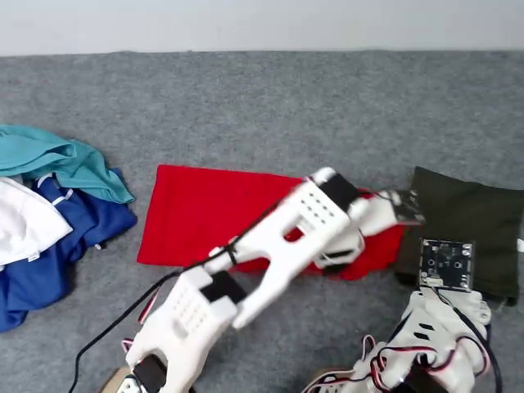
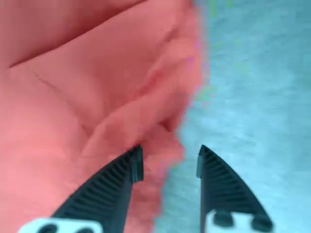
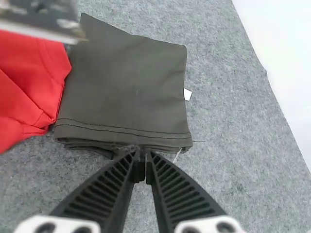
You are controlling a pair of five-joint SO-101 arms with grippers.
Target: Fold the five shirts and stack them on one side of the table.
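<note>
My left gripper (image 2: 170,160) half open over the red shirt (image 2: 73,97), my right gripper (image 3: 141,162) clenched beside the folded dark shirt (image 3: 126,87)

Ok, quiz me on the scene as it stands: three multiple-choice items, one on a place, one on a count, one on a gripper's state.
1. In the high view, where does the folded dark shirt lie relative to the red shirt?
A. to its left
B. to its right
C. on top of it

2. How many shirts make up the loose pile at the left of the high view?
A. one
B. three
C. five

3. How do the fingers of the left gripper stand?
A. open, astride the red shirt's edge
B. shut on the dark shirt
C. shut on nothing

Answers:
1. B: the dark shirt sits just past the red one's right end.
2. B: a teal shirt, a white shirt and a blue shirt are heaped there.
3. A: a clear gap shows between the fingers, with the red hem in it.
</note>
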